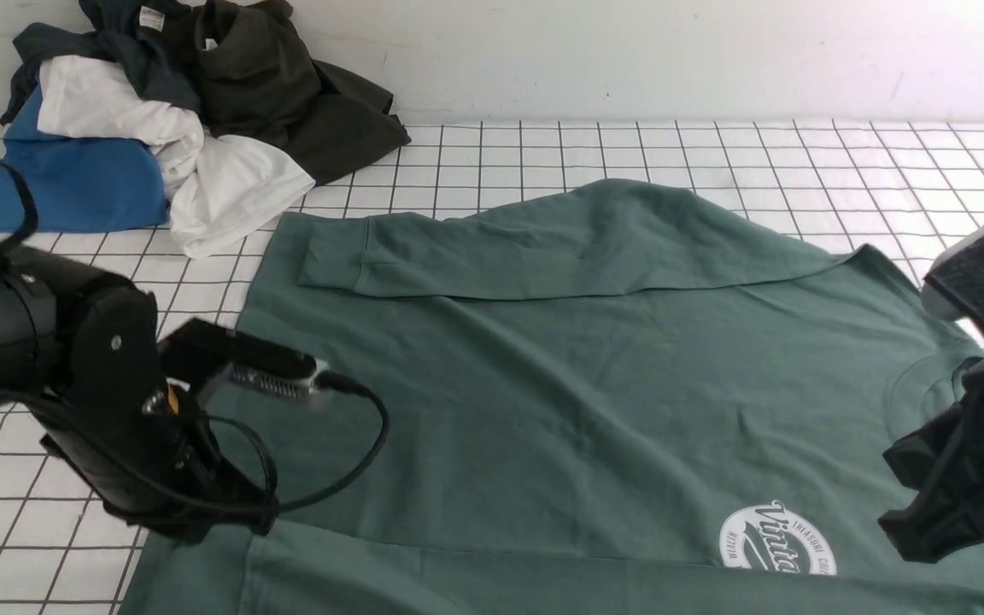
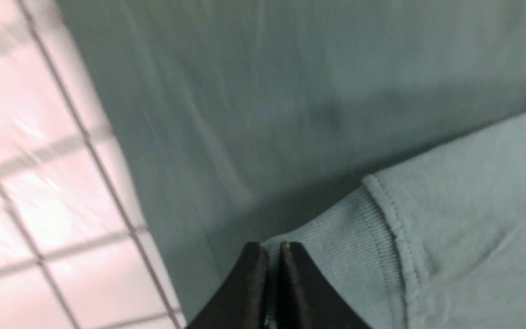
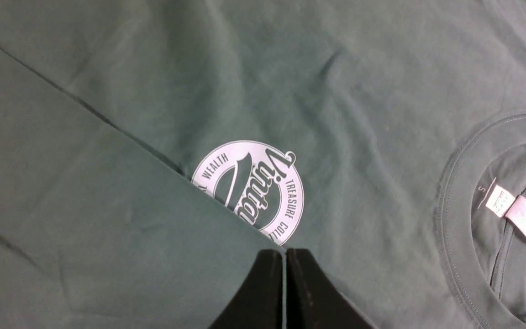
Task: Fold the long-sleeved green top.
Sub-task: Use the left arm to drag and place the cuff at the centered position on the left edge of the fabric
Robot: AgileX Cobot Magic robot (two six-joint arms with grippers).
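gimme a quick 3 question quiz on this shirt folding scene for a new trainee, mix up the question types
1. True or false: the far sleeve of the green long-sleeved top already lies folded across the body of the top.
2. Pick one: what partly covers the white round logo?
A. the near sleeve
B. a white garment
C. the neck tag
3. Fill the gap: in the wrist views, the jaws of the left gripper and of the right gripper are both ____.

Key: 1 true; 2 A; 3 shut.
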